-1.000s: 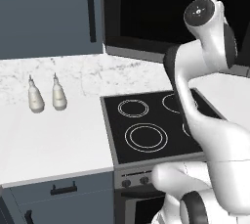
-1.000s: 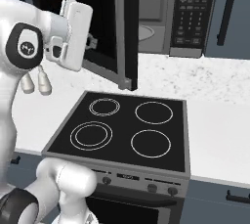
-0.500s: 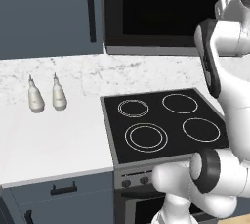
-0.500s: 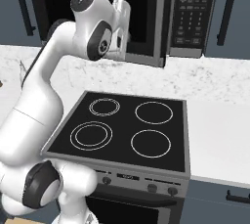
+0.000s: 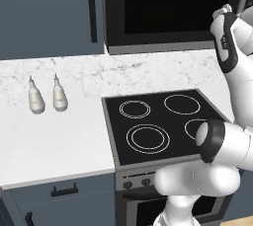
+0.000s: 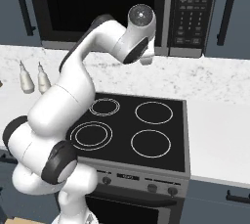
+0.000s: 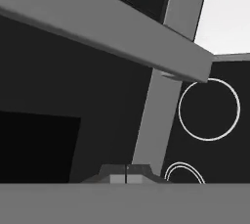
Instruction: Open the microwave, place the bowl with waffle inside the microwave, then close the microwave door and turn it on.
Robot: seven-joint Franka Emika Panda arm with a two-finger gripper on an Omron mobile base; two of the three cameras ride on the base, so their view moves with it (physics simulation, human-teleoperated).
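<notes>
Hanging with fingertips pressed together, empty: gripper [image 7: 127, 173], close against the microwave's [image 6: 122, 10] grey lower trim. Door [image 5: 173, 9] closed, above the stovetop [image 6: 134, 130]. Two shakers [image 5: 47, 96] on counter [image 5: 49, 141].

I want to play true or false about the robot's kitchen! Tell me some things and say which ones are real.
1. The microwave door is shut. True.
2. The gripper has its fingers spread wide apart. False: the two fingertips sit pressed together, holding nothing.
3. Two small pale bottles stand on the white counter to the left of the stovetop. True.
4. A pot is sitting on one of the stovetop rings. False: all four rings are bare.
5. The microwave's button panel is on its right side. True.
</notes>
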